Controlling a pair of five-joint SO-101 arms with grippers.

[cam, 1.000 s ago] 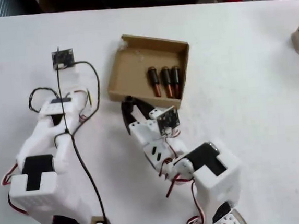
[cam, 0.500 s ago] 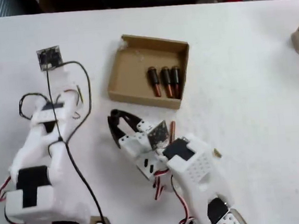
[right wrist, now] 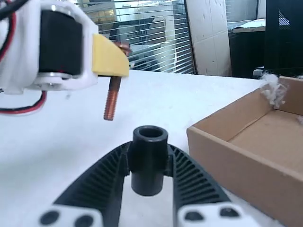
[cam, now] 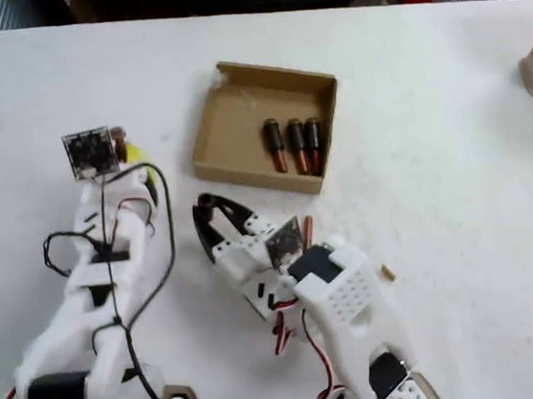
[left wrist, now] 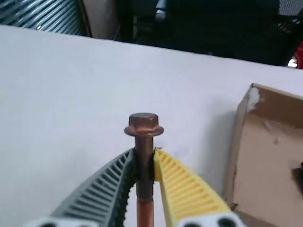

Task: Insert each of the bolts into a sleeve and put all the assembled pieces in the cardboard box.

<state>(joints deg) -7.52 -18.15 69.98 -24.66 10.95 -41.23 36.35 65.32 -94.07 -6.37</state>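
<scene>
Over the last second both arms have repositioned. My right claw (right wrist: pixel 149 153) backed off the near wall of the cardboard box (cam: pixel 212 134) toward seven o'clock, then settled and has barely stirred in the last half second. It is pinching a black sleeve (right wrist: pixel 147 165) upright, bore facing up. My left arm drew back toward six o'clock and lifted. Its left claw (left wrist: pixel 144 158) is clamped on the shank of a copper bolt (left wrist: pixel 144 135), head up and threaded end hanging down.

In the high view the bolt hangs at roughly ten o'clock from the sleeve, apart from it and above the white surface (cam: pixel 449 146). The right wrist view shows the bolt's tip higher than the sleeve's mouth and off to one side.

So both halves are now in hand and the step has become alignment, I judge. The bolt has to come over the bore before it goes down.

Three assembled pieces (cam: pixel 294 144) already lie side by side in the box, at one o'clock from the sleeve. What looks like a spare bolt (cam: pixel 307 229) rests just beside the right arm's wrist.
</scene>
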